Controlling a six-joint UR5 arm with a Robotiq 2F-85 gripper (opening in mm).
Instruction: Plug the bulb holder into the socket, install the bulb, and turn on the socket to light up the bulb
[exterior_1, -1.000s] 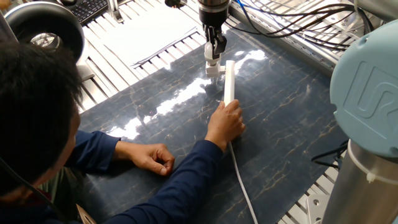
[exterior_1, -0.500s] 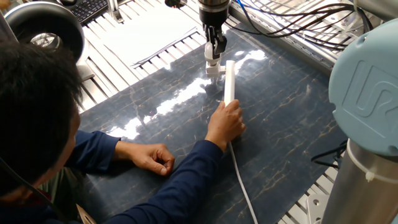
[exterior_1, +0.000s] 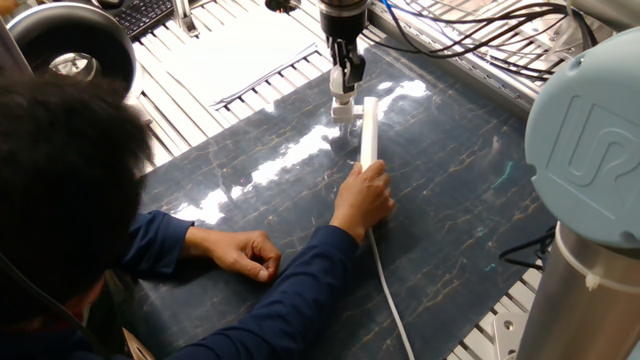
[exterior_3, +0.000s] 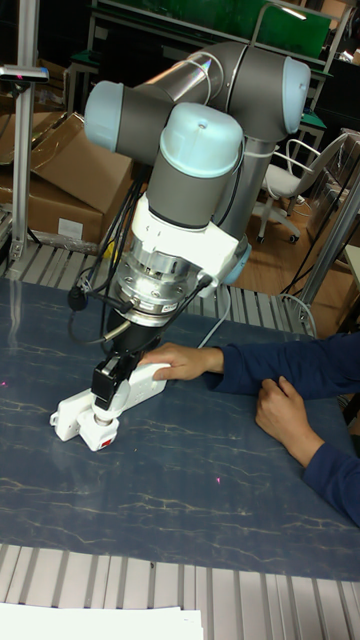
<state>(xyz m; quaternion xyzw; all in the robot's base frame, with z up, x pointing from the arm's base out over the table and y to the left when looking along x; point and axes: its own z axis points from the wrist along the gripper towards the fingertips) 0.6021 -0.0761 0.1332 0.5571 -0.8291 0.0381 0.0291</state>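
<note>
The socket is a long white strip lying on the dark marbled table, with its cord trailing toward the front edge. A person's hand presses on its near end. My gripper hangs over the strip's far end and is shut on the bulb in its holder, a small white block touching the strip's left side. In the tall fixed view the gripper clamps the bulb in the holder, which shows an orange spot low on its front, against the socket. The bulb is seated in the holder.
The person's other hand rests as a fist on the table near the front left, and their head fills the left foreground. White sheets lie behind the gripper. Black cables run along the back right. The arm's base stands at the right.
</note>
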